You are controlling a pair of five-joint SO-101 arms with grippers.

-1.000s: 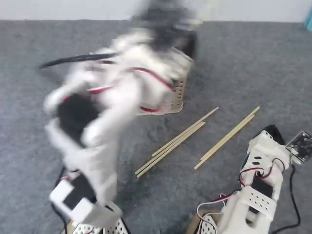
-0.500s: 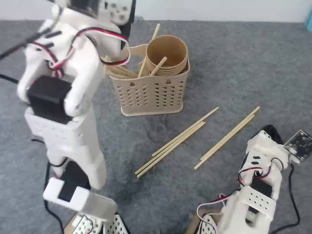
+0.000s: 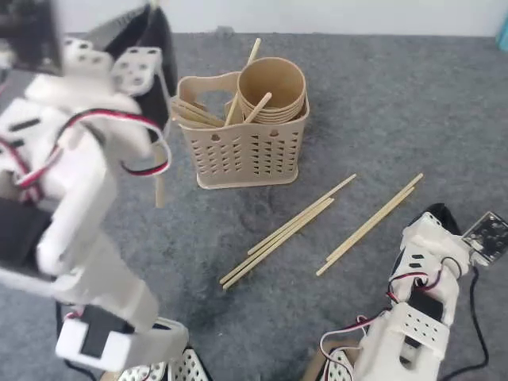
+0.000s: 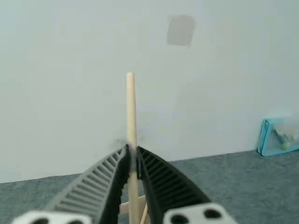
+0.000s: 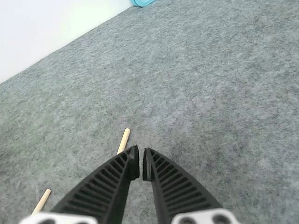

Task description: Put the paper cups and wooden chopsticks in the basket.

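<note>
No legible text, labels or numbers.

- Left arm: chunky white moulded shells, black motor blocks, looping red, black and white wires.
- Right arm: matching white shells, red and white leads, a small dark circuit board.
- left hand and right hand: black ribbed fingers, white mounts with round holes.

The left arm swung off the basket, which it had covered a second earlier, and drew back to the basket's left side. The left gripper ended pinched on a wooden chopstick, whose lower end came into sight beside the basket's left wall.
</note>
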